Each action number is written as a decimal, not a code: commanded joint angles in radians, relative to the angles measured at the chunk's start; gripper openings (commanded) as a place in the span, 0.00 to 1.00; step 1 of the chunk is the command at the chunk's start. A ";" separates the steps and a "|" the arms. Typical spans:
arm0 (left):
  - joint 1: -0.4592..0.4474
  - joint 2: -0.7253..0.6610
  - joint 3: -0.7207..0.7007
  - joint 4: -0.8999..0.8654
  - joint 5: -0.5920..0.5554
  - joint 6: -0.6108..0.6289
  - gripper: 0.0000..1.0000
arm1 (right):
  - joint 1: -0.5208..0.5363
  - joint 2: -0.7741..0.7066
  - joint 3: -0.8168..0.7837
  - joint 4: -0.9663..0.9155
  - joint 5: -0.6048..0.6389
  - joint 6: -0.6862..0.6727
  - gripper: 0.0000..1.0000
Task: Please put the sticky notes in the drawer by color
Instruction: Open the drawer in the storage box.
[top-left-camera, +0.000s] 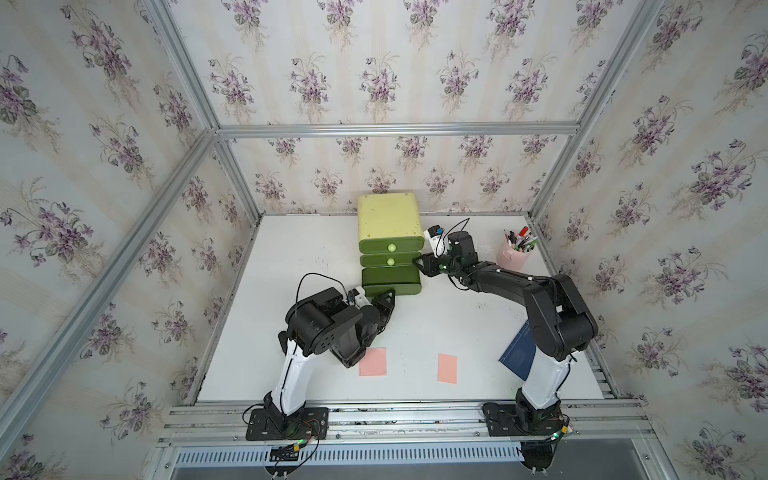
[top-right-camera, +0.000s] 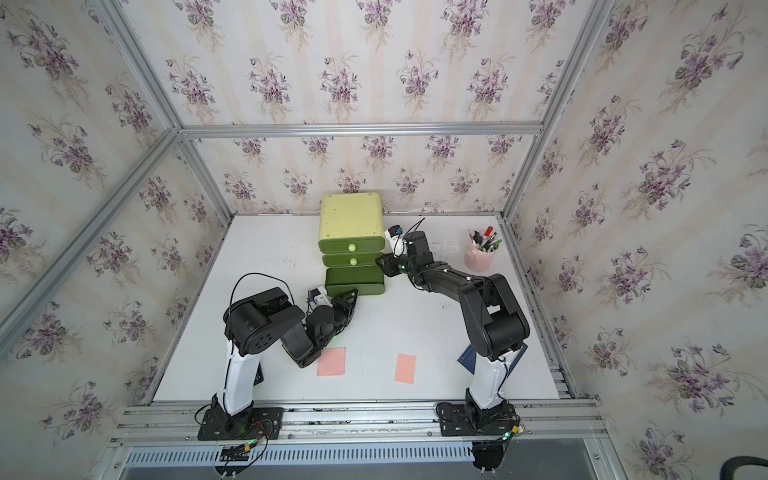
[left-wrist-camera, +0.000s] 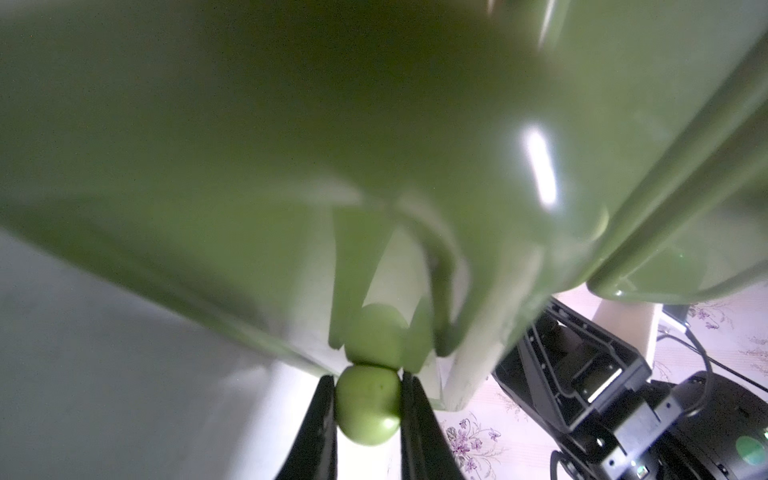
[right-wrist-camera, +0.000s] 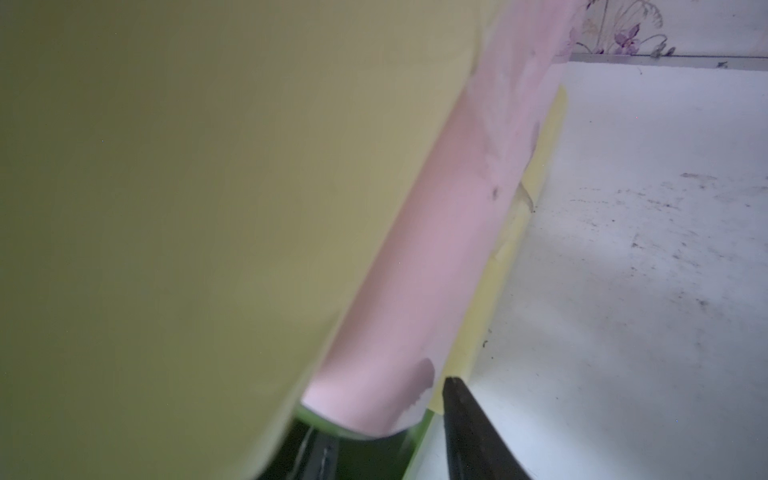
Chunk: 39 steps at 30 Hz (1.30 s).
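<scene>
The chest of drawers (top-left-camera: 388, 216) stands far centre, its bottom drawer (top-left-camera: 390, 276) partly out. Two pink sticky notes (top-left-camera: 372, 362) lie near. We pull straight nearward with the left gripper (left-wrist-camera: 368, 378), clamped on the knob (left-wrist-camera: 368, 411). The right gripper (top-left-camera: 417, 262) seems to brace the chest's right side, and its jaws stand part open.

1. The drawer (top-left-camera: 388, 216) stands back-centre on the bench (top-left-camera: 291, 257).
2. The pen cup (top-left-camera: 513, 257) stands well to its right.
3. The left sticky note (top-left-camera: 372, 362) and right sticky note (top-left-camera: 447, 368) lie apart near the front edge.
4. The booklet (top-left-camera: 517, 357) lies right of them.
5. The left tool (top-left-camera: 388, 296) sits on the lowest knob (left-wrist-camera: 368, 411).
</scene>
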 joint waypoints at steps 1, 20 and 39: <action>-0.010 -0.024 -0.029 -0.078 0.028 -0.007 0.13 | 0.001 0.007 0.000 -0.002 0.003 0.033 0.45; -0.096 -0.078 -0.140 -0.077 -0.015 -0.010 0.28 | 0.001 -0.028 -0.022 -0.016 -0.012 0.046 0.49; -0.124 -0.310 -0.191 -0.370 0.023 0.071 0.77 | 0.000 -0.148 -0.101 -0.027 -0.010 0.060 0.52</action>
